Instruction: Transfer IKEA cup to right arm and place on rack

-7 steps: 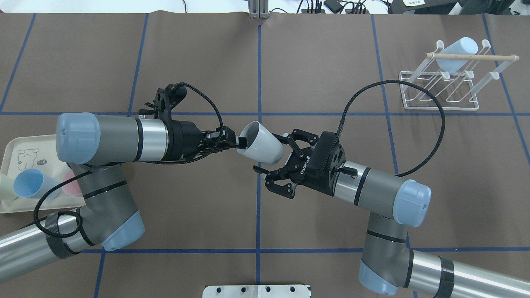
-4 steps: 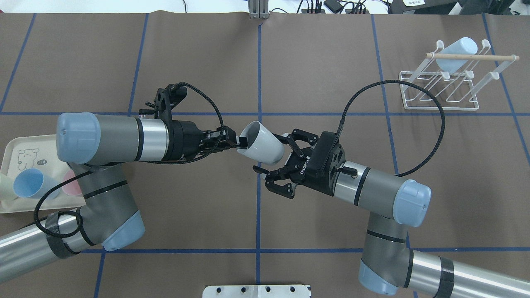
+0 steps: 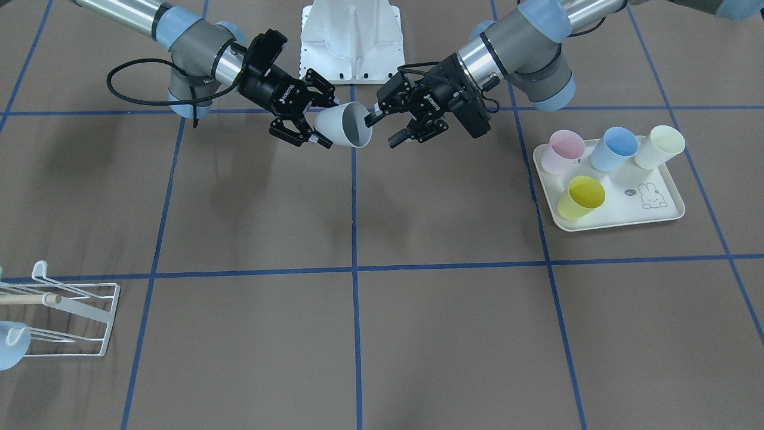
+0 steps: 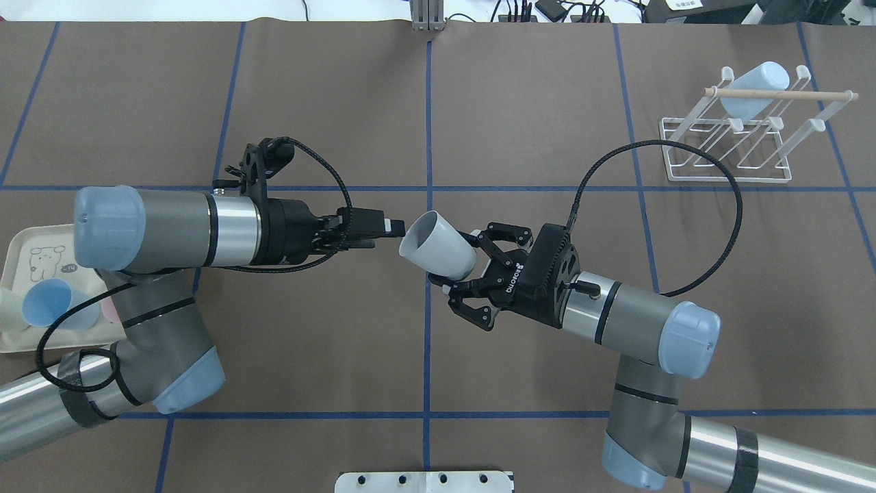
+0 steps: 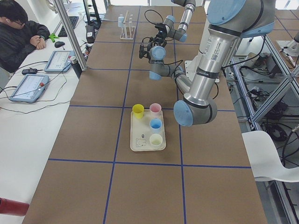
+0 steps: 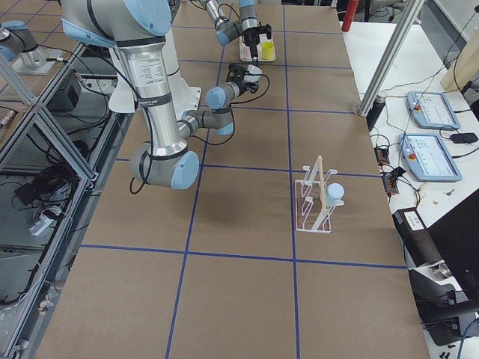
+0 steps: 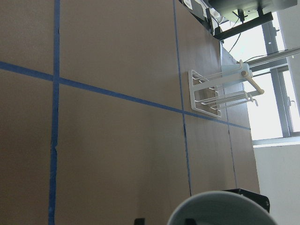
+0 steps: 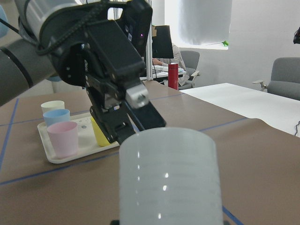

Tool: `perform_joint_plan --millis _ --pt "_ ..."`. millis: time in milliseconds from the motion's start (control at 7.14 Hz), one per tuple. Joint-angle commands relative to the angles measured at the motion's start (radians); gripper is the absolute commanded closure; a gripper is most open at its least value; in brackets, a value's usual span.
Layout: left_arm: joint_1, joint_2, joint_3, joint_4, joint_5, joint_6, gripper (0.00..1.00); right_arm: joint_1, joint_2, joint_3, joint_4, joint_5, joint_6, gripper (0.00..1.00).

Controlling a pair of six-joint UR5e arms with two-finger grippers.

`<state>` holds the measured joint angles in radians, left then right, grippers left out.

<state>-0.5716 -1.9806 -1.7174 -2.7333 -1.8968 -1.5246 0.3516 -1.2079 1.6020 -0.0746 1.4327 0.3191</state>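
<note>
White cup (image 4: 438, 245) is held in the air over the middle of the surface (image 4: 328, 103), tipped on its side, mouth turned toward the left gripper (image 3: 382, 130). Nothing is seen inside it. Its base end is clamped between the jaws of the right gripper (image 4: 457, 266). The left gripper's jaws are spread and touch nothing; a small gap is seen between them and the cup's rim.

Rack (image 4: 725, 177) is set at the far right corner. One pale blue cup (image 4: 753, 87) is hung on it, tilted, by the wooden dowel (image 4: 807, 94).

Cream tray (image 3: 627, 210) is noted at the left end, toward the robot's edge. Four upright cups are carried: a pink cup (image 3: 564, 150), a blue cup (image 3: 618, 146), a pale yellow cup (image 3: 662, 145) and a yellow cup (image 3: 582, 196). Nothing is seen in them.
</note>
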Motion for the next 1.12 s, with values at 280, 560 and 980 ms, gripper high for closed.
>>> perform_joint_plan --millis 280,560,980 --pt "-0.236 0.205 -0.016 0.009 -0.186 0.315 0.0 0.094 -0.009 0.122 -0.493 0.0 0.0 1.0" --pt "-0.356 0.314 -0.014 0.009 -0.292 0.549 0.0 0.176 -0.01 0.255 -0.855 0.008 -0.003 1.0" --pt "-0.543 0.42 0.001 0.01 -0.387 0.82 0.0 0.303 0.01 0.375 -1.27 0.011 -0.097 1.0"
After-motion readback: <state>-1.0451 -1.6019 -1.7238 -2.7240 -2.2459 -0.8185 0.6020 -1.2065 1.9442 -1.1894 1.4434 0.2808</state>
